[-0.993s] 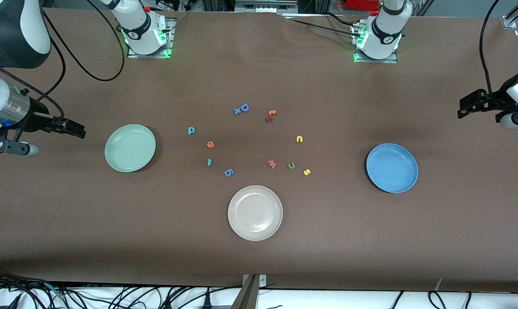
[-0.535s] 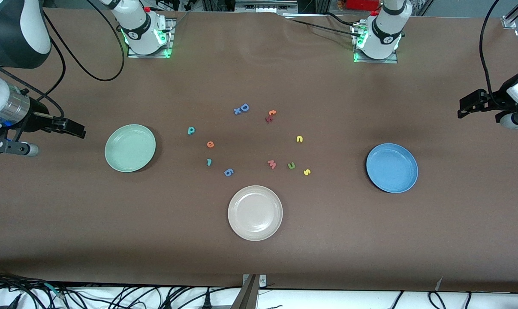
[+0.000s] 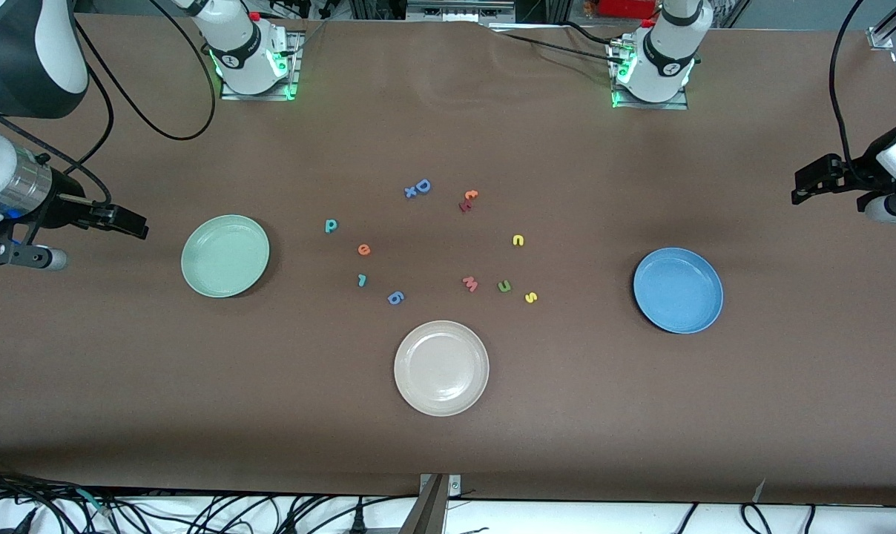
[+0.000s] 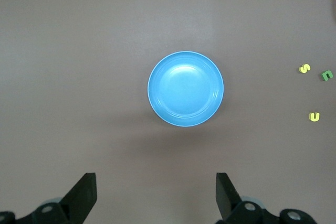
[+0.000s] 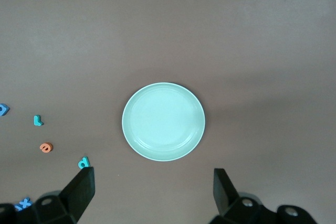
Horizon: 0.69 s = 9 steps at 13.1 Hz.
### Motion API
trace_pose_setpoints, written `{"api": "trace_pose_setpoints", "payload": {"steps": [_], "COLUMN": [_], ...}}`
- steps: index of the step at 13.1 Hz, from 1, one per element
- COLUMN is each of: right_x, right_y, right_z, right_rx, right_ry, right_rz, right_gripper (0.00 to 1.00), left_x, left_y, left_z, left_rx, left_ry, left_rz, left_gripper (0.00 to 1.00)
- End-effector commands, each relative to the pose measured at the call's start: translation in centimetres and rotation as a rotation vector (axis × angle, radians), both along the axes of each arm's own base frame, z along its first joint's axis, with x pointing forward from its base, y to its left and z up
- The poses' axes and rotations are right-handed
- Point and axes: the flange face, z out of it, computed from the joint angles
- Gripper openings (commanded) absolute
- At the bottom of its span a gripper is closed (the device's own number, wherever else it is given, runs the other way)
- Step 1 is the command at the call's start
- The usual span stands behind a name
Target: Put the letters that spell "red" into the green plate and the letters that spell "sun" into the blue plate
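Three round, shallow, smooth plates lie on the matte brown table (image 3: 641, 415): the green plate (image 3: 225, 256) toward the right arm's end, the blue plate (image 3: 678, 290) toward the left arm's end, a cream plate (image 3: 441, 368) nearest the camera between them. Small flat foam letters are scattered between the plates. Teal d (image 3: 331, 225), orange e (image 3: 363, 249) and teal r (image 3: 361, 279) lie in a loose line nearer the green plate; yellow n (image 3: 518, 239), green u (image 3: 504, 285) and yellow s (image 3: 531, 297) nearer the blue one. All six lie flat on the table, none in a plate. The left gripper (image 4: 155, 195) hangs high above the blue plate, the right gripper (image 5: 152, 192) above the green plate, both with fingers spread wide and empty.
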Motion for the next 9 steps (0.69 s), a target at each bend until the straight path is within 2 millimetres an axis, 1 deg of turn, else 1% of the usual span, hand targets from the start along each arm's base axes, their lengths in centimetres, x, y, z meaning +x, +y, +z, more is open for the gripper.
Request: {"api": "trace_pose_setpoints", "payload": {"steps": [1, 9], "right_x": [-0.4, -0.23], "right_y": [0.29, 0.44], "right_z": [0.13, -0.21], "right_rx": [0.011, 0.006], "right_ry": [0.022, 0.023], "right_rz": [-0.008, -0.003], "right_gripper": [1.0, 1.0], "left_x": [-0.29, -0.29], "left_y": [0.08, 0.08], "left_z": [0.13, 0.12], "left_rx": [-0.034, -0.034], "left_ry": [0.005, 0.005], "left_rz": [-0.015, -0.015], "left_gripper": [1.0, 1.0]}}
